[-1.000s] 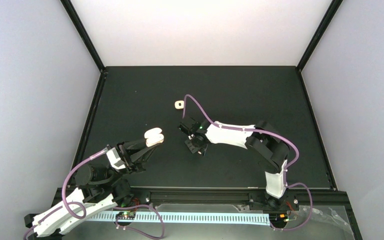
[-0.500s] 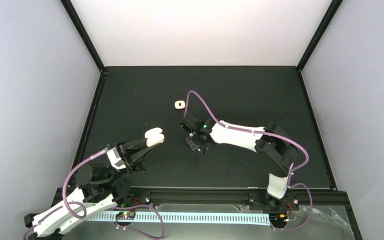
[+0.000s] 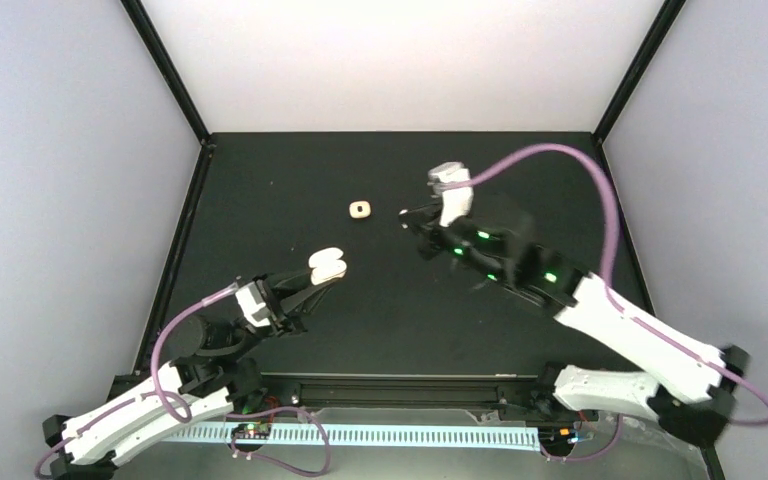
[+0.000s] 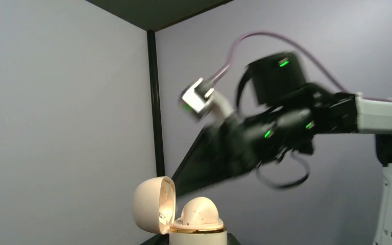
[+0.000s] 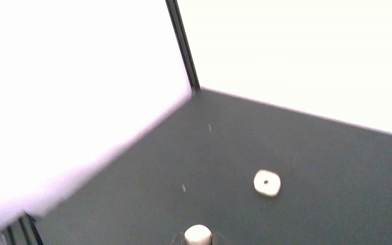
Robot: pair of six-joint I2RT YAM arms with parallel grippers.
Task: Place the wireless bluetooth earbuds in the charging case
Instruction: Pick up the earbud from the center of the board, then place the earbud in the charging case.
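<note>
The cream charging case is held off the table, with my left gripper shut on its base. In the left wrist view its lid hangs open to the left, and a rounded cream dome stands above the gold-rimmed base. My right gripper is raised above the mat, right of centre, shut on a small cream earbud pinched between its fingertips. Another earbud, squarish with a dark dot, lies loose on the mat, just left of the right fingertips.
The black mat is fenced by black frame posts and pale walls. The right arm's purple cable arcs high over the far right of the mat. The right arm crosses the left wrist view, blurred.
The right arm has lifted off the mat near the centre and swung up toward the back right, its jaws closing slightly. The left gripper has carried the case a little to the right.
</note>
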